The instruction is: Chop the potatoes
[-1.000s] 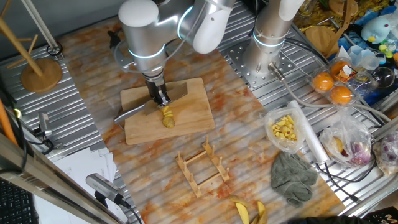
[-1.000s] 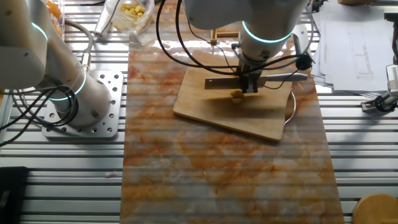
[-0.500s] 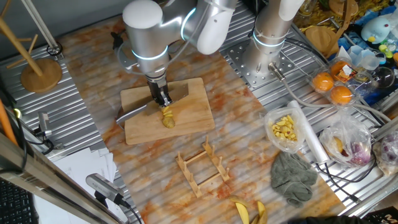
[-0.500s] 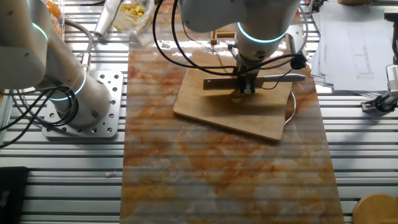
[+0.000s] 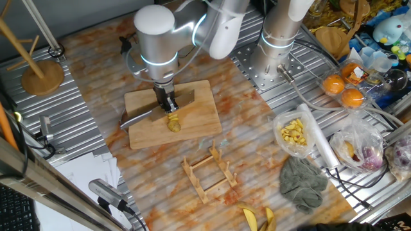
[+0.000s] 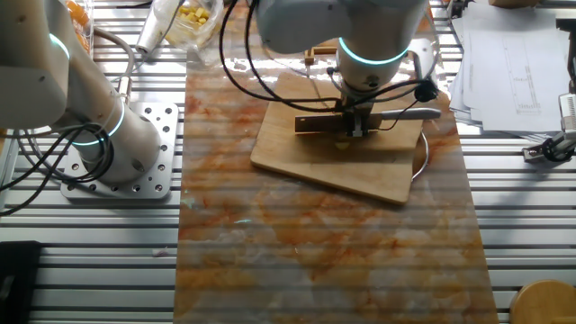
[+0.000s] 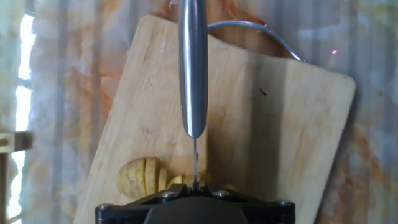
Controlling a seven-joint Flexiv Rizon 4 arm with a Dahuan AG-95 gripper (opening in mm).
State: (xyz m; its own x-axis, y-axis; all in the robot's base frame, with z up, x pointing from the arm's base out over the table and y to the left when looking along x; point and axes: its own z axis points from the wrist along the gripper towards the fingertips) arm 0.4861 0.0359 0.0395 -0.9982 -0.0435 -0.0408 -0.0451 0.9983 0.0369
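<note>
A marbled orange-streaked mat covers the desk (image 5: 96,160), with ribbed metal plates to either side. On the mat lies a wooden cutting board (image 5: 172,114), its wire loop handle (image 7: 261,30) showing at one end in the hand view. The robot arm (image 5: 157,38) stands over the board with the tool (image 5: 167,102) pointing down, clamped on a knife (image 6: 360,120) whose metal handle (image 7: 193,62) runs across the board. A potato sits on the board directly under the blade, part of it already cut into thin slices.
</note>
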